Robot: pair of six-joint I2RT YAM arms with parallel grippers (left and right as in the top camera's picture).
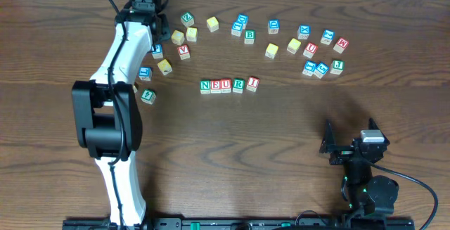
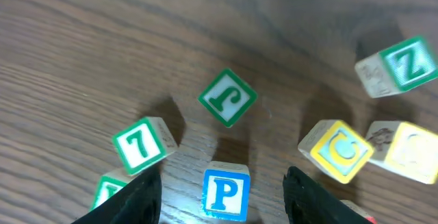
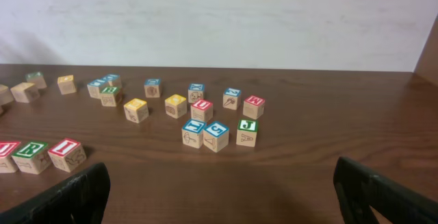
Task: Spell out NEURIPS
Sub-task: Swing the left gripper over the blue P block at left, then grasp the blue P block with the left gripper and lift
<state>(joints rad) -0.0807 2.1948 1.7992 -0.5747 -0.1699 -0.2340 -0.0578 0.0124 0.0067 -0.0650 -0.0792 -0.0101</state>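
A row of blocks spelling N E U R I (image 1: 228, 85) lies mid-table; its R and I end shows in the right wrist view (image 3: 49, 155). My left gripper (image 1: 156, 41) is open at the far left block cluster. In the left wrist view its jaws (image 2: 222, 207) stand either side of a blue P block (image 2: 226, 193) that rests on the table, with gaps on both sides. My right gripper (image 1: 349, 137) is open and empty near the front right, and its jaws (image 3: 219, 196) frame bare table.
Close around the P block are a green 7 block (image 2: 140, 145), a green tilted block (image 2: 228, 97), a yellow C block (image 2: 340, 150) and a green Z block (image 2: 404, 65). Several more blocks lie scattered at the back middle and back right (image 1: 320, 54).
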